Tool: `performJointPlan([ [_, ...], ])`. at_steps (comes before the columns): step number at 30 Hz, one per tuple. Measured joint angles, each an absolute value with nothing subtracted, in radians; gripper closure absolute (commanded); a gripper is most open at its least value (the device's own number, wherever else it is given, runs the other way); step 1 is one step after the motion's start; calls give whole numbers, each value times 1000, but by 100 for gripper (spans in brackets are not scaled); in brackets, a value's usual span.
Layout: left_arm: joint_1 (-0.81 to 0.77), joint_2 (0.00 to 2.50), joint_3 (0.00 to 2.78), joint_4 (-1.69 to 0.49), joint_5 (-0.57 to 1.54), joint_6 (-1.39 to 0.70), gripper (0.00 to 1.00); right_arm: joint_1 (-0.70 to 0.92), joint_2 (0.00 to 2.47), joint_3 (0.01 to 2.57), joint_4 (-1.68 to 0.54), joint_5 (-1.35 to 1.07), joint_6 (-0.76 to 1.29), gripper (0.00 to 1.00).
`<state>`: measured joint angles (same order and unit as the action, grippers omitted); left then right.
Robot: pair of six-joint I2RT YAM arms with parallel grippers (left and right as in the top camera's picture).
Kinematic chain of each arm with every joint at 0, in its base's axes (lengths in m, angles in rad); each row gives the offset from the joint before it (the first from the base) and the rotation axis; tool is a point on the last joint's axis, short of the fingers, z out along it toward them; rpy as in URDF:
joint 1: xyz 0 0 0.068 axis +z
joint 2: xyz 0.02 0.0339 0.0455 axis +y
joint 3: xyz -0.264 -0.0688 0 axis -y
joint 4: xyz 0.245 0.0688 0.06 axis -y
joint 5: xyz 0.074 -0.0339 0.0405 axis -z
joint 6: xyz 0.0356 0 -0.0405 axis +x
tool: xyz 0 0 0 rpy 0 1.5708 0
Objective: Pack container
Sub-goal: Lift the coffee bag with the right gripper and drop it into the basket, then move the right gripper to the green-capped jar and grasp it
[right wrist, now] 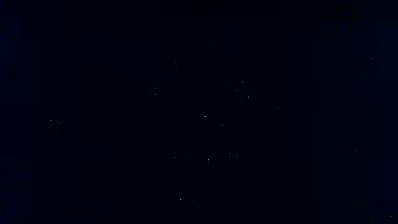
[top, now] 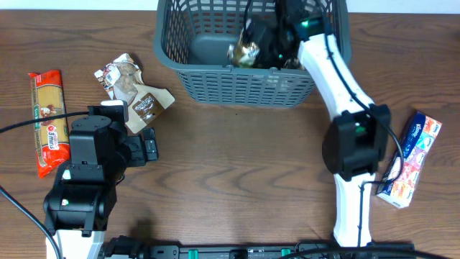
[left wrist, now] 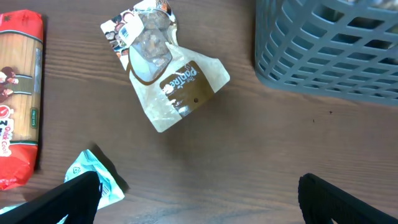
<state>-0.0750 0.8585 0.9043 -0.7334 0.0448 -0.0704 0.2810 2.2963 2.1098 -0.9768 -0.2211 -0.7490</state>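
Observation:
The dark grey-blue slotted container (top: 244, 90) stands at the table's far middle; its corner also shows in the left wrist view (left wrist: 329, 56). My right gripper (top: 260, 44) reaches down inside it, next to a shiny gold-brown packet (top: 243, 54). Its jaws are hidden from above, and the right wrist view is black. My left gripper (left wrist: 199, 186) is open and empty well above the table at the left (top: 147, 147). A brown-and-white snack packet (left wrist: 165, 74) lies ahead of it (top: 136, 97).
A long red pasta packet (top: 47, 122) lies at the far left (left wrist: 18, 93). A teal-and-white wrapper (left wrist: 96, 177) lies by my left finger. A colourful box (top: 410, 158) lies at the right edge, beside the right arm's base.

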Motion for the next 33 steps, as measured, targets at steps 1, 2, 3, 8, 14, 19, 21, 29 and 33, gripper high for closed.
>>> performJointPlan([
  [1,-75,859,904,-733,45,-70,2,281,2304,2106,-989,-221,-748,34],
  [2,-75,859,904,-733,45,-70,2,281,2305,2106,-1002,-220,-743,19],
  [3,-75,859,904,-733,45,-70,2,281,2305,2106,-1014,-222,-743,15],
  [8,-75,859,904,-733,45,-70,2,281,2266,2119,-1019,-236,-741,14],
  [14,-75,859,904,-733,45,-70,2,280,2182,2156,-1008,-209,-663,1],
  [19,-75,860,904,-733,45,-70,2,253,2062,2287,-1011,-82,-458,1],
  [21,-75,860,904,-733,45,-70,2,204,1983,2337,-1049,-24,-321,1],
  [29,-75,861,904,-733,45,-70,2,-157,1789,2383,-1414,88,209,1],
  [33,-75,861,904,-733,45,-70,1,-272,1796,2376,-1586,100,350,1],
])
